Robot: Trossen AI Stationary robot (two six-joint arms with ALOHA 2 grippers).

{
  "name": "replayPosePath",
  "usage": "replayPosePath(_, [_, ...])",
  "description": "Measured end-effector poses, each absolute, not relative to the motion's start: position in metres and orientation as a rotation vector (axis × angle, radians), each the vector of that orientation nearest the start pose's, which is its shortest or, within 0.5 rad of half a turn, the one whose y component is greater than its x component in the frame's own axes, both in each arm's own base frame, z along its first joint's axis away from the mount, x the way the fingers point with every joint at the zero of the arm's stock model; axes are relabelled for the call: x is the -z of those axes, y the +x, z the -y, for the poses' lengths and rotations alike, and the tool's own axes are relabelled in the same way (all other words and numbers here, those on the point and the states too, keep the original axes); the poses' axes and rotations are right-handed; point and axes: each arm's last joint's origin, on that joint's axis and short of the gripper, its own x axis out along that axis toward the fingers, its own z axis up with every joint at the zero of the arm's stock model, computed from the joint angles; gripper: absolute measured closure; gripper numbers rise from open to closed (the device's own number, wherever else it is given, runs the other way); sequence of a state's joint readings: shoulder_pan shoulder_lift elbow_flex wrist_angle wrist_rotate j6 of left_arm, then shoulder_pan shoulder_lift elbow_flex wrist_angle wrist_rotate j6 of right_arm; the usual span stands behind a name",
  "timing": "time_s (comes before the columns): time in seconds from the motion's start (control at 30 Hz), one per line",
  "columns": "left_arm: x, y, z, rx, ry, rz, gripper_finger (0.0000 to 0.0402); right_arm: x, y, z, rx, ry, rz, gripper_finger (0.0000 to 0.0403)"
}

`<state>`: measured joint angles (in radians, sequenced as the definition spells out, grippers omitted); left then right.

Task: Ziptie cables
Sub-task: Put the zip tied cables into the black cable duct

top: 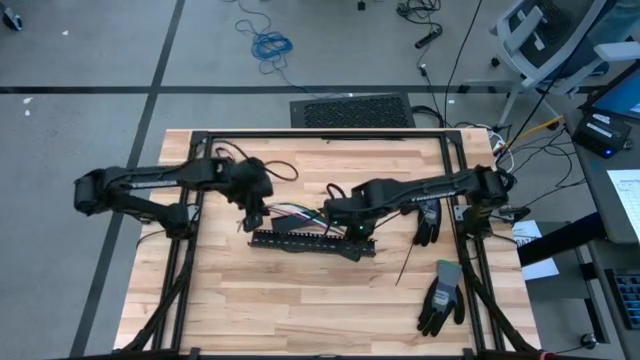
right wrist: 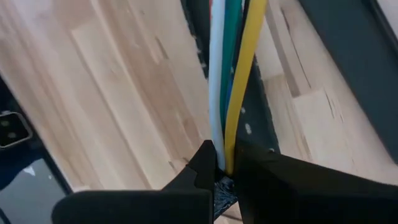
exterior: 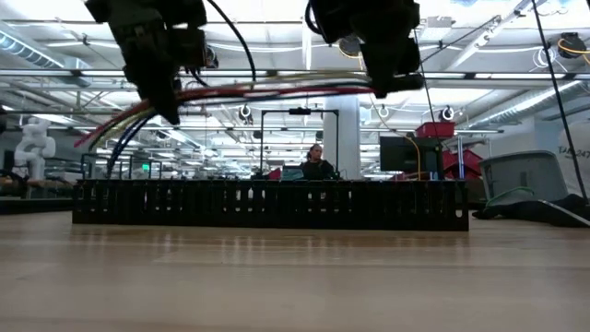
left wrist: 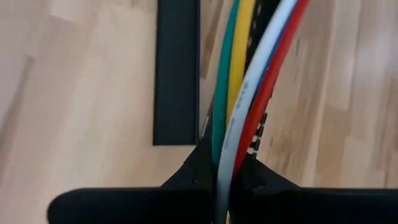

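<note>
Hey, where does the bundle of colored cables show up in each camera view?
High view: the cables at table center, between both hands.
Low view: cables stretched level, up high.
Left wrist view: cables run up from the left hand.
Right wrist view: cables likewise.
Shared landmark: black slotted cable duct, under the cables.

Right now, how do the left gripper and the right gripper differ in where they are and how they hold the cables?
The left gripper sits toward the table's left; the right gripper sits near the middle. In the low view the cables fan downward past the left gripper, but run nearly level to the right gripper. Both are shut on the cables, holding them above the black slotted duct.
</note>
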<state>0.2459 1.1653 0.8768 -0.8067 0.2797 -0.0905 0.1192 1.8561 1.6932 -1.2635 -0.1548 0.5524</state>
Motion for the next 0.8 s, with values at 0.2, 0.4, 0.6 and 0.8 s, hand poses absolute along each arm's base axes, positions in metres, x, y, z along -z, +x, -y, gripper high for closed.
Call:
replayPosePath(0.2, [-0.228, 0.229, -0.03, 0.015, -0.303, -1.138, 0.0387, -0.265, 0.358, -0.047, 0.218, 0.441, -1.553, 0.0394])
replayPosePath(0.4, [-0.221, 0.234, -0.014, -0.029, -0.191, -1.187, 0.0387, -0.256, 0.359, -0.048, 0.23, 0.393, -1.554, 0.0394])
replayPosePath(0.6, [-0.223, 0.237, -0.001, -0.039, -0.144, -1.162, 0.0387, -0.224, 0.354, -0.051, 0.211, 0.4, -1.586, 0.0394])
replayPosePath(0.8, [-0.218, 0.235, 0.011, -0.025, -0.129, -1.213, 0.0387, -0.219, 0.357, -0.052, 0.193, 0.423, -1.548, 0.0394])
